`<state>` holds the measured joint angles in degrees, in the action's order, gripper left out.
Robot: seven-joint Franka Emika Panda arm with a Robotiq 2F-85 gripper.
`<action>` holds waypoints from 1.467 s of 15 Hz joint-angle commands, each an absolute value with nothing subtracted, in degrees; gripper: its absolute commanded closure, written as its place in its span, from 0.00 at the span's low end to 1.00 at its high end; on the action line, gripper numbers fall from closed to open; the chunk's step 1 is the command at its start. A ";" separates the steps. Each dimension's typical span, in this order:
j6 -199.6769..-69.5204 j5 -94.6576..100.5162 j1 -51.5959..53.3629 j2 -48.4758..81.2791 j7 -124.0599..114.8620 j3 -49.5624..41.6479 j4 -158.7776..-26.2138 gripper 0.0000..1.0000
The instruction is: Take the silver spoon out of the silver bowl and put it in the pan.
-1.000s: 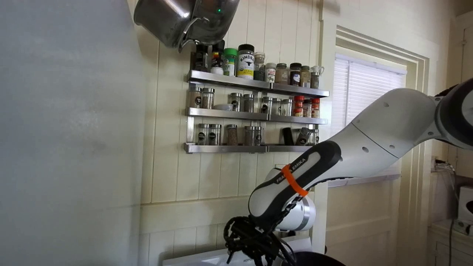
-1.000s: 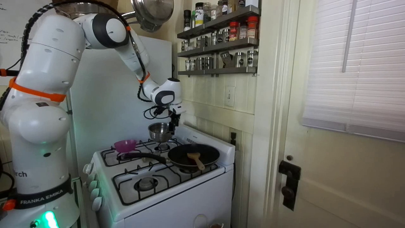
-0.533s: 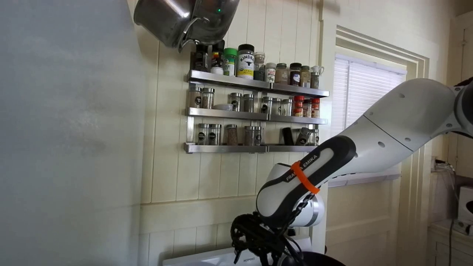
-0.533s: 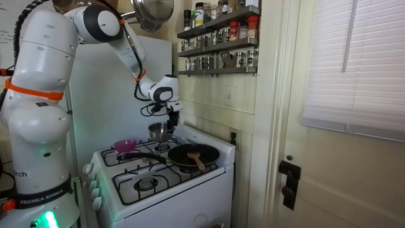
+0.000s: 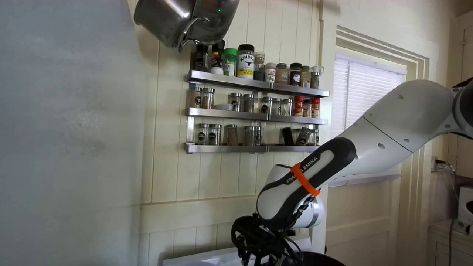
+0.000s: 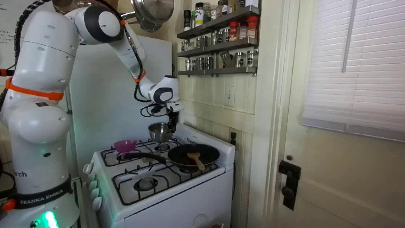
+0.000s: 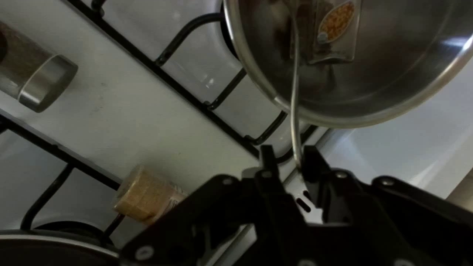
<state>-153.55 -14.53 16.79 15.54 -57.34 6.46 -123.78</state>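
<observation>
Seen from the wrist, the silver spoon [image 7: 295, 85] leans across the silver bowl [image 7: 399, 70], its handle crossing the rim at the bowl's seven o'clock and running on toward six, down to the gripper [image 7: 289, 150]. The gripper's fingers are spread with the handle between them: a plain gap shows on the nine o'clock side, while on the three o'clock side the handle sits so close to the finger that I cannot tell whether they touch. A rectangular container [image 7: 334, 27] bearing an orange oval lies in the bowl, just beside the spoon toward three o'clock.

Taking the fingertips as the middle of the dial, a metal-capped jar [image 7: 33, 74] lies on the white tabletop [image 7: 122, 125] of the stove [image 6: 177, 202] between nine and ten o'clock, and a second jar [image 7: 146, 195], tan inside and partly behind the gripper, between eight and nine.

In an exterior view the pan [image 6: 181, 151] stands on the stove, handle to nine o'clock, holding a wooden spatula [image 6: 194, 155] whose handle points to five. From the pan, the silver bowl is at ten o'clock and a pink bowl [image 6: 123, 146] at nine. The gripper points down at the silver bowl's three o'clock side. In an exterior view, metal pots [image 5: 170, 22] are at eleven o'clock from the spice shelves [image 5: 229, 76].
</observation>
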 commanded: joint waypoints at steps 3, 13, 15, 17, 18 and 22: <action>-153.06 -13.37 16.95 17.03 -57.78 7.33 -122.85 1.00; -156.35 -4.56 18.50 9.56 -59.34 6.71 -125.91 0.99; -158.12 -3.85 18.10 7.77 -60.01 6.55 -127.03 0.99; -160.37 -4.27 17.24 5.65 -60.24 6.47 -128.60 0.99; -161.33 -5.21 16.58 4.80 -59.64 6.61 -129.49 0.99; -161.25 -5.33 13.84 -0.05 -60.54 6.18 -133.24 0.99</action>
<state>-159.85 -5.87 15.58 4.78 -58.20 6.29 -128.36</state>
